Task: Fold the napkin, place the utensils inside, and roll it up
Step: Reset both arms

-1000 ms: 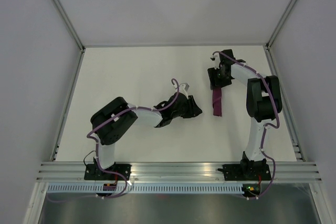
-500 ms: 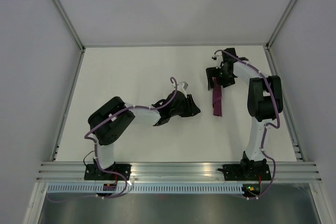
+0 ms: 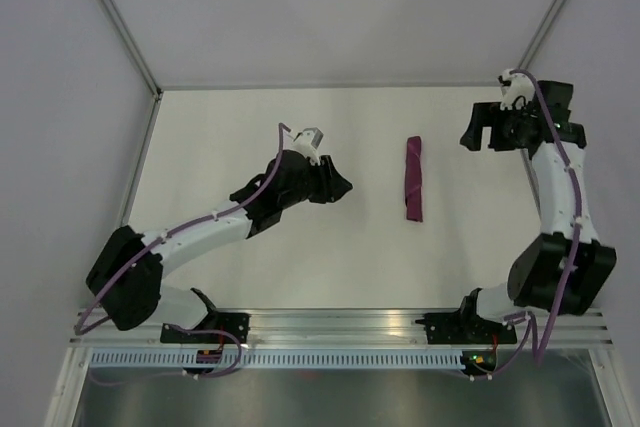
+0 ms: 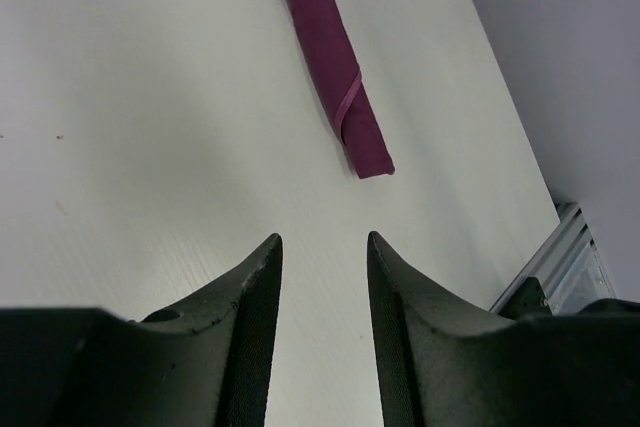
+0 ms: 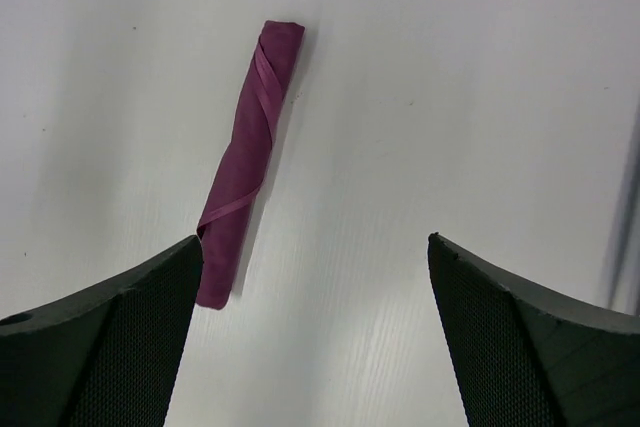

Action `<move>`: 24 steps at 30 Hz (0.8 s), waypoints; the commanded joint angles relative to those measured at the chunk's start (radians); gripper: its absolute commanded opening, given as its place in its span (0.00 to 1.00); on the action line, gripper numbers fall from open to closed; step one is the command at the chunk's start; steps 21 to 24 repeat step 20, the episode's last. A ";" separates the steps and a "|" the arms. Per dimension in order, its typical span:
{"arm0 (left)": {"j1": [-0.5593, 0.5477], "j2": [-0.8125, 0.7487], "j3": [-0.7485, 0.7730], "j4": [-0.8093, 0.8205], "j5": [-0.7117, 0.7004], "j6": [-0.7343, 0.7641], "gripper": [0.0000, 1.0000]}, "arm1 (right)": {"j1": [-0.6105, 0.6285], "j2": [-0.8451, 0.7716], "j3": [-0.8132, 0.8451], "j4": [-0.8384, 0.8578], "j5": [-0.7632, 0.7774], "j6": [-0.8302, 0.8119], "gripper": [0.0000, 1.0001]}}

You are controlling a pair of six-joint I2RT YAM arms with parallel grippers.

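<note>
At the near edge of the white table (image 3: 250,127), beyond the aluminium rail (image 3: 340,325), the two arms reach out from their bases. The left gripper (image 3: 340,187) hovers mid-table with its jaws partway apart, holding nothing, pointed toward the napkin (image 3: 412,179). The plum cloth lies right of centre, rolled into a tight tube running near to far, its outer edge winding around it in a spiral. It sits flat on the table, touched by neither arm. Farther back, by the right wall, the right gripper (image 3: 478,129) hangs with its jaws spread wide and empty, well apart from the roll.
</note>
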 commanded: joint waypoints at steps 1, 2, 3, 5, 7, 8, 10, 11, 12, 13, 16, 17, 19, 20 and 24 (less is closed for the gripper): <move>0.012 -0.167 -0.030 -0.188 -0.027 0.147 0.45 | -0.043 -0.205 -0.123 -0.008 -0.101 -0.064 0.98; 0.020 -0.199 -0.051 -0.206 -0.041 0.156 0.45 | -0.052 -0.298 -0.181 0.009 -0.092 -0.067 0.98; 0.026 -0.234 -0.062 -0.221 -0.046 0.159 0.46 | -0.063 -0.343 -0.208 0.015 -0.083 -0.069 0.98; 0.038 -0.325 -0.091 -0.270 -0.051 0.164 0.47 | -0.064 -0.457 -0.275 0.038 -0.072 -0.064 0.98; 0.046 -0.369 -0.107 -0.301 -0.076 0.167 0.48 | -0.066 -0.508 -0.306 0.047 -0.064 -0.056 0.98; 0.052 -0.408 -0.119 -0.327 -0.087 0.171 0.48 | -0.066 -0.535 -0.326 0.049 -0.064 -0.050 0.98; 0.058 -0.449 -0.134 -0.345 -0.096 0.170 0.49 | -0.066 -0.539 -0.338 0.035 -0.081 -0.052 0.98; 0.060 -0.460 -0.139 -0.348 -0.097 0.170 0.49 | -0.066 -0.530 -0.338 0.031 -0.084 -0.055 0.98; 0.060 -0.469 -0.144 -0.351 -0.095 0.168 0.49 | -0.064 -0.522 -0.340 0.024 -0.087 -0.061 0.98; 0.060 -0.478 -0.147 -0.354 -0.097 0.168 0.49 | -0.066 -0.508 -0.340 0.020 -0.092 -0.066 0.98; 0.061 -0.498 -0.147 -0.361 -0.100 0.171 0.49 | -0.064 -0.506 -0.358 0.033 -0.093 -0.078 0.98; 0.061 -0.501 -0.145 -0.361 -0.100 0.174 0.49 | -0.064 -0.508 -0.367 0.043 -0.095 -0.076 0.98; 0.061 -0.505 -0.141 -0.364 -0.098 0.176 0.49 | -0.066 -0.505 -0.367 0.041 -0.104 -0.072 0.98; 0.061 -0.506 -0.140 -0.364 -0.098 0.180 0.49 | -0.064 -0.503 -0.364 0.041 -0.107 -0.072 0.98; 0.061 -0.506 -0.140 -0.364 -0.098 0.180 0.49 | -0.064 -0.503 -0.364 0.041 -0.107 -0.072 0.98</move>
